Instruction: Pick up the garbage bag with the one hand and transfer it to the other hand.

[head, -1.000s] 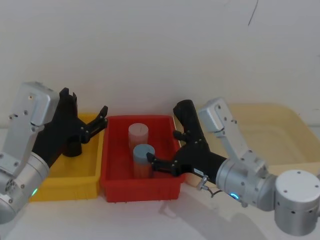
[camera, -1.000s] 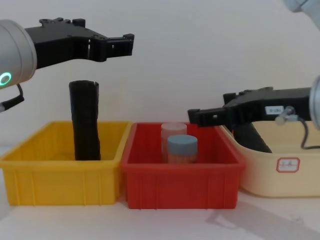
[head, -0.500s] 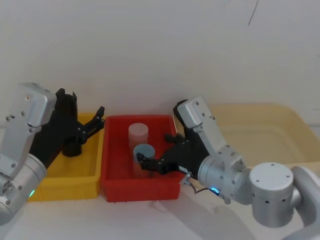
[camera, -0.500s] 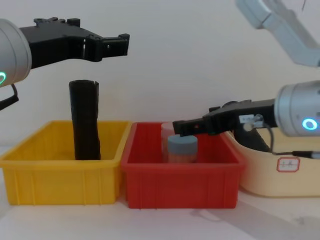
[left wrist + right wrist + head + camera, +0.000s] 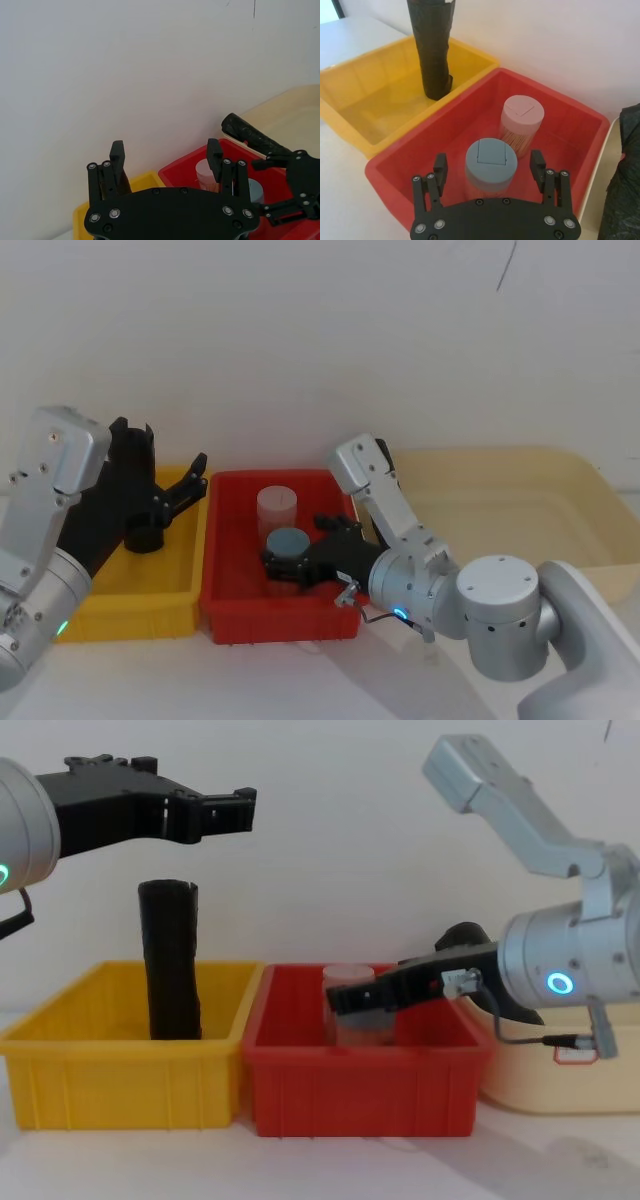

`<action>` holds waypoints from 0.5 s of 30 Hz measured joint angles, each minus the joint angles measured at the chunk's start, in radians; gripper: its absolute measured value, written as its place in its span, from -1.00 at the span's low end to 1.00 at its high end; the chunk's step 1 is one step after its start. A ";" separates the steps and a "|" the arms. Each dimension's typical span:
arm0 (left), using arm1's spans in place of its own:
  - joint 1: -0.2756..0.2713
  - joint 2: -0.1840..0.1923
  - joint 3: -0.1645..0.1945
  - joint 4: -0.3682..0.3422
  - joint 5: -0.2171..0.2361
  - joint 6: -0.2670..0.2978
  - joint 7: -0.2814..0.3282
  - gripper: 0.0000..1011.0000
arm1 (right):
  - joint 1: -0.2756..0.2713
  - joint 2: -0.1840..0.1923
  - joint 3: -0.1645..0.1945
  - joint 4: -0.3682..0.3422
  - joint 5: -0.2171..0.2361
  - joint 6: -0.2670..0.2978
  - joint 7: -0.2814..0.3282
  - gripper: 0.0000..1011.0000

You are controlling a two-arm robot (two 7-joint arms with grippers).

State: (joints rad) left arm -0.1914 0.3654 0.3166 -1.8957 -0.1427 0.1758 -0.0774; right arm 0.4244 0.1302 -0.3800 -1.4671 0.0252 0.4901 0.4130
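The garbage bag (image 5: 170, 960) is a tall black roll standing upright in the yellow bin (image 5: 120, 1070); the right wrist view shows the garbage bag (image 5: 432, 45) as well. The one hand, my left gripper (image 5: 245, 808) with the green light, hovers open above and just past the roll's top, apart from it. Its open fingers (image 5: 117, 152) show in its wrist view. The other hand, my right gripper (image 5: 489, 162) with the blue light, reaches low into the red bin (image 5: 360, 1090), open, with a finger on each side of a blue-lidded jar (image 5: 491, 177).
A pink-lidded jar (image 5: 521, 120) stands behind the blue one in the red bin. A second black roll (image 5: 250, 136) leans on the rim of the cream tub (image 5: 540, 1080) at the right. A white wall stands close behind the bins.
My right gripper has swung left from the cream tub's edge and down into the red bin, up to the blue-lidded jar. The left gripper has barely moved.
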 joint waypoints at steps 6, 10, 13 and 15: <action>0.001 0.001 -0.001 -0.001 0.000 0.001 0.001 0.98 | 0.023 -0.013 -0.013 0.039 -0.007 0.006 -0.016 0.98; 0.001 0.001 -0.001 -0.001 0.000 0.001 0.001 0.98 | 0.034 -0.020 -0.018 0.061 -0.011 0.008 -0.026 0.98; 0.001 0.001 -0.001 -0.001 0.000 0.001 0.001 0.98 | 0.044 -0.025 -0.023 0.079 -0.012 0.008 -0.034 0.98; 0.001 0.001 -0.001 -0.001 0.000 0.001 0.001 0.98 | 0.050 -0.028 -0.025 0.090 -0.013 0.008 -0.039 0.98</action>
State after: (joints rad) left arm -0.1901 0.3660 0.3157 -1.8971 -0.1423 0.1767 -0.0760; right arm 0.4746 0.1019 -0.4052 -1.3772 0.0121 0.4986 0.3739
